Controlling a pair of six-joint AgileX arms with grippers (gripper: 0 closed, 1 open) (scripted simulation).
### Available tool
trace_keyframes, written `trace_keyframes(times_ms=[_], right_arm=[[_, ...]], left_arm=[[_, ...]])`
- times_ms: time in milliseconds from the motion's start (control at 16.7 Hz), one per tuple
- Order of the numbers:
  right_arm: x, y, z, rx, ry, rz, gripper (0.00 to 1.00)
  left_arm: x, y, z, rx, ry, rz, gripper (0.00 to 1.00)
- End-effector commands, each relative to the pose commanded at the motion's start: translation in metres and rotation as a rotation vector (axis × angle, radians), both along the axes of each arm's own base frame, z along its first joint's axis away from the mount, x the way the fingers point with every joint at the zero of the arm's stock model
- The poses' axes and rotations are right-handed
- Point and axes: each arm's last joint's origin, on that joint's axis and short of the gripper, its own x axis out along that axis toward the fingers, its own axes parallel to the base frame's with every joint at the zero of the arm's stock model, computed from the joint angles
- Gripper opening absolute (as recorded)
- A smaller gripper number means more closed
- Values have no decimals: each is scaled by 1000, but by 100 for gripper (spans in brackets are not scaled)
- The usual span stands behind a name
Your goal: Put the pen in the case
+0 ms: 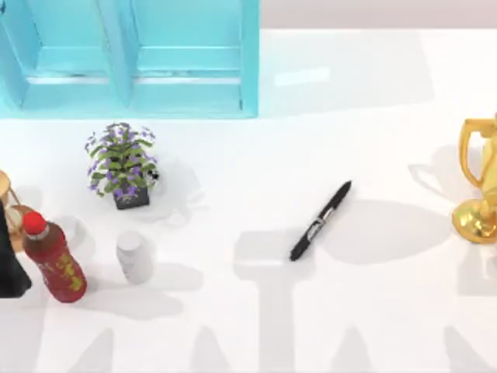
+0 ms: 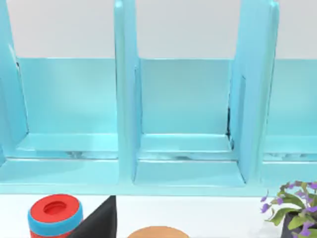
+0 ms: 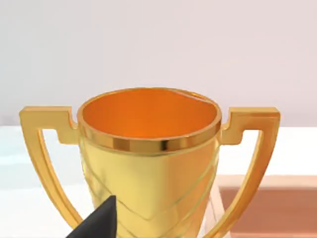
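Observation:
The pen (image 1: 321,221) is slim and black with a pale band at mid-body. It lies flat and slanted on the white table, right of centre. The light turquoise case (image 1: 132,58) stands along the far left edge, its upright dividers (image 2: 127,99) forming open compartments that face the table. A black tip of my left gripper (image 2: 99,220) shows low in the left wrist view, in front of the case. A black tip of my right gripper (image 3: 99,220) shows before a gold trophy (image 3: 148,148). Neither gripper is near the pen.
A potted purple-flowered plant (image 1: 122,163) stands in front of the case. A red-capped bottle (image 1: 53,258), a white bottle (image 1: 135,256), a black object (image 1: 11,268) and a wooden item (image 1: 9,203) crowd the left. The gold trophy (image 1: 480,183) stands at the right edge.

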Motion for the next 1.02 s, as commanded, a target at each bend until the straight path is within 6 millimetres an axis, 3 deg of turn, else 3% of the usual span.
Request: trace_keyframes(times_ms=[300, 600, 840, 1020], right_arm=[[0, 4, 12, 53, 37, 37, 100], [15, 22, 66, 254, 257, 144, 100], [58, 53, 109, 411, 573, 165, 100], [106, 90, 122, 486, 846, 104, 100]], left_arm=[[0, 0, 0, 0, 0, 0, 100], [0, 0, 0, 0, 0, 0, 100], [0, 0, 0, 0, 0, 0, 100], [0, 0, 0, 0, 0, 0, 100]])
